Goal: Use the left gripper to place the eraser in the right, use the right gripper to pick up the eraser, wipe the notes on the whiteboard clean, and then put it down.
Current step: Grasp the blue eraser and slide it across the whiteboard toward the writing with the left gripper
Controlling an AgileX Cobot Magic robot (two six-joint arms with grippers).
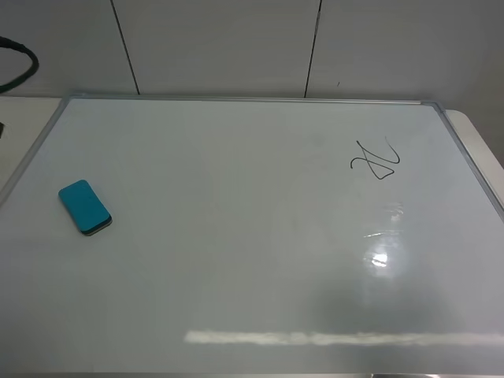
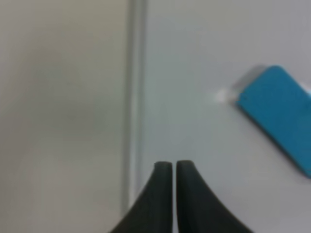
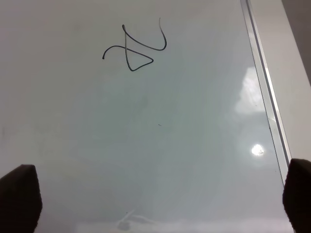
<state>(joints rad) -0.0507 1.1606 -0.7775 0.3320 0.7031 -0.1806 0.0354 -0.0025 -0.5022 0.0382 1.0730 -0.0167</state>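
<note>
The whiteboard (image 1: 236,236) fills most of the exterior high view. The teal eraser (image 1: 84,207) lies flat near its left edge. The black notes (image 1: 376,160) sit at the upper right. Neither gripper shows in the exterior high view. In the left wrist view my left gripper (image 2: 174,167) is shut and empty, above the board next to its silver frame (image 2: 135,73), with the eraser (image 2: 279,116) apart from it to one side. In the right wrist view my right gripper (image 3: 159,191) is open and empty above the board, with the notes (image 3: 135,47) ahead of it.
A black cable (image 1: 20,67) on my left arm loops into view at the far left. Pale tabletop (image 1: 482,142) shows past the board's right frame and beside the left frame (image 2: 58,97). A tiled wall stands behind. Lamp glare (image 1: 379,258) sits on the board's right half.
</note>
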